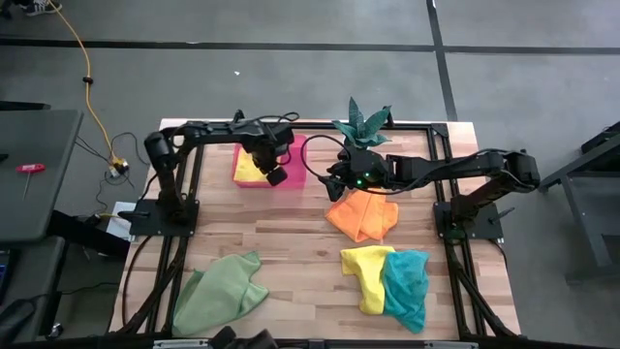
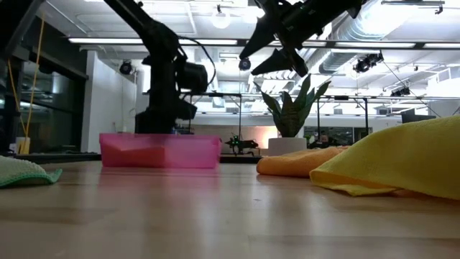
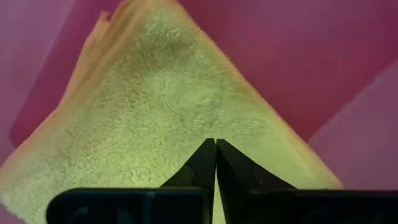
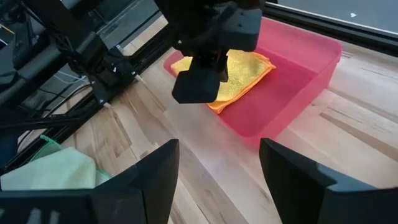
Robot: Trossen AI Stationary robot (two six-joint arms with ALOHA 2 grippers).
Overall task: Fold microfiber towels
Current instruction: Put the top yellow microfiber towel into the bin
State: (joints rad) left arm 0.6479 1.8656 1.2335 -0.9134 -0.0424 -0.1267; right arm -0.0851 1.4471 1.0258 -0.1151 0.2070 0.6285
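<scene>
Folded yellow towel [image 3: 155,118]: lies in pink tray [image 4: 305,68]; left claw [image 3: 215,163] above it, fingers pressed together, holding nothing; lift straight clear; right claw [image 4: 217,171] spread wide, empty, above desk [image 1: 291,237] near orange towel [image 1: 363,215].

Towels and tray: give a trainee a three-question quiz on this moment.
1. True or false: a yellow towel lies inside the pink tray.
2. Which gripper is open: A left, B right?
3. Which towel lies nearest the right gripper, seen from above?

Key: 1 true. 2 B; the left gripper's fingers are shut together above the towel in the tray. 3 the orange one.
</scene>
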